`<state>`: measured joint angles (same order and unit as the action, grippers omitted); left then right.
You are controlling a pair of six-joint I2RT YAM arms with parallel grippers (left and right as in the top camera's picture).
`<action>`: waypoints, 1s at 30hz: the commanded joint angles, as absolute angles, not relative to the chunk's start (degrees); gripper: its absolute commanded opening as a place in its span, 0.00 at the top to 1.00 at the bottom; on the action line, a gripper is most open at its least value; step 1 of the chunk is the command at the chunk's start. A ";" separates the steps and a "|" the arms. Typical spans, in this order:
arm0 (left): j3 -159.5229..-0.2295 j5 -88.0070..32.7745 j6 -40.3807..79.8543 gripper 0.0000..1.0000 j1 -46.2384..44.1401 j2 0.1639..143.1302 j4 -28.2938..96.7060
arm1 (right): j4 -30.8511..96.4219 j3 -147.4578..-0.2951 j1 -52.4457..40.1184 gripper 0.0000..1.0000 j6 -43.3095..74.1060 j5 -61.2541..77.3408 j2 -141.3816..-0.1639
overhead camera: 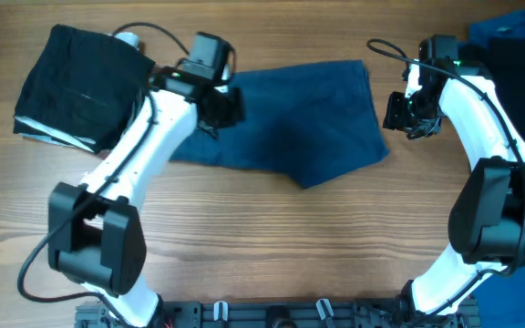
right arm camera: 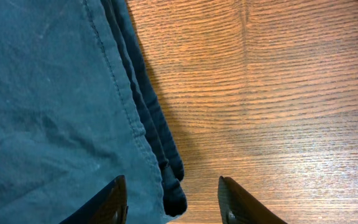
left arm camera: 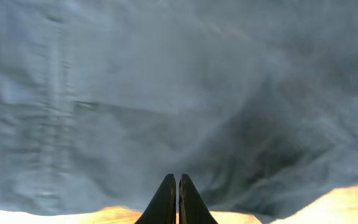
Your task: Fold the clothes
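Overhead check, ops here: where's the navy garment (overhead camera: 299, 118)?
Arm: spread flat mid-table (overhead camera: 272, 237), between my two grippers. Layers are stacked at its right edge, and the stitched hem shows in the right wrist view.
Ops: left side?
Arm: my left gripper (overhead camera: 219, 107) sits over the garment's left end. In the left wrist view the fingers (left arm camera: 166, 202) are pressed together, fully closed, with fabric filling the frame. Can't tell whether any cloth is pinched.
Ops: right?
Arm: my right gripper (overhead camera: 406, 114) hangs just beside the right edge, jaws moderately apart, gripping nothing. One finger is over the hem, the other over bare wood.
Ops: other clothes?
Arm: black garment (overhead camera: 80, 82) folded at far left. Dark and bright blue clothes (overhead camera: 513, 36) in the far right corner.
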<state>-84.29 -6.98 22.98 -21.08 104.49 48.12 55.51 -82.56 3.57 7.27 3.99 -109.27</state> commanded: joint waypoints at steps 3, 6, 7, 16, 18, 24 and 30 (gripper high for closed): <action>-84.38 -7.20 24.95 0.96 -26.63 111.20 45.58 | 55.48 -81.30 3.51 0.53 7.44 4.29 -110.32; -84.38 -7.27 26.44 0.96 -27.22 114.24 44.53 | 53.91 -79.66 3.51 0.53 4.60 7.38 -110.39; -84.38 -7.22 26.41 0.96 -27.22 114.56 44.47 | 53.56 -79.53 3.51 0.53 3.92 9.06 -110.39; -84.33 -9.96 26.44 0.96 -29.19 115.52 43.68 | 51.53 -79.48 3.51 0.53 0.14 14.66 -110.39; -84.31 -10.00 27.73 0.96 -30.37 117.23 43.46 | 51.42 -79.48 3.51 0.51 0.14 14.66 -110.39; -84.31 -10.00 29.67 0.96 -31.99 124.70 45.47 | 51.64 -79.48 3.51 0.49 0.14 14.66 -110.39; -92.97 -6.48 29.63 0.96 -31.99 118.02 48.69 | 51.66 -79.48 3.49 0.49 0.14 14.66 -110.39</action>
